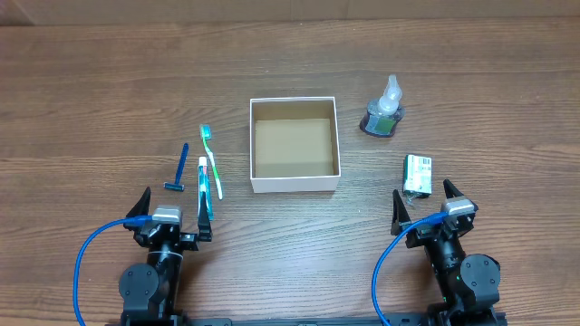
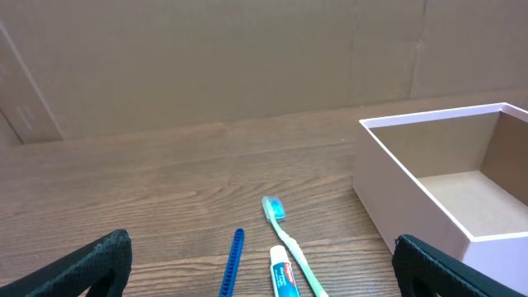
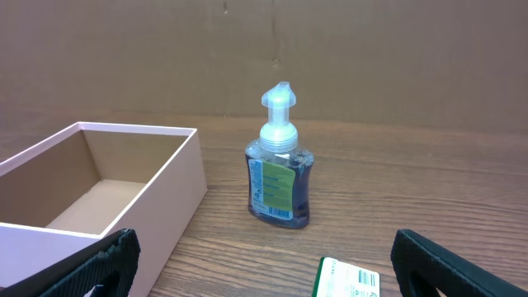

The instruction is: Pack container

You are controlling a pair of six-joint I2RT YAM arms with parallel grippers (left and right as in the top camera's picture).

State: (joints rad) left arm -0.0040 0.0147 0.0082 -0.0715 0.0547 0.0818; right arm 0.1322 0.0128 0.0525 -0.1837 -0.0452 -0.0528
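The container [image 1: 294,182], a square white box with a brown inside, sits empty at the table's middle; it also shows in the left wrist view [image 2: 429,206] and the right wrist view [image 3: 177,186]. Left of it lie a green toothbrush [image 1: 210,156], a toothpaste tube [image 1: 203,177] and a blue razor [image 1: 178,169]. In the left wrist view the toothbrush [image 2: 290,246], tube [image 2: 283,276] and razor [image 2: 232,262] lie between my fingers. My left gripper [image 1: 172,213] is open and empty just in front of them. My right gripper [image 1: 423,204] is open and empty in front of a green-and-white packet [image 1: 418,173].
A pump bottle of dark liquid [image 1: 382,113] stands right of the container, also in the right wrist view [image 3: 280,177]. The packet's corner shows in the right wrist view [image 3: 351,280]. A cardboard wall [image 2: 247,58] backs the table.
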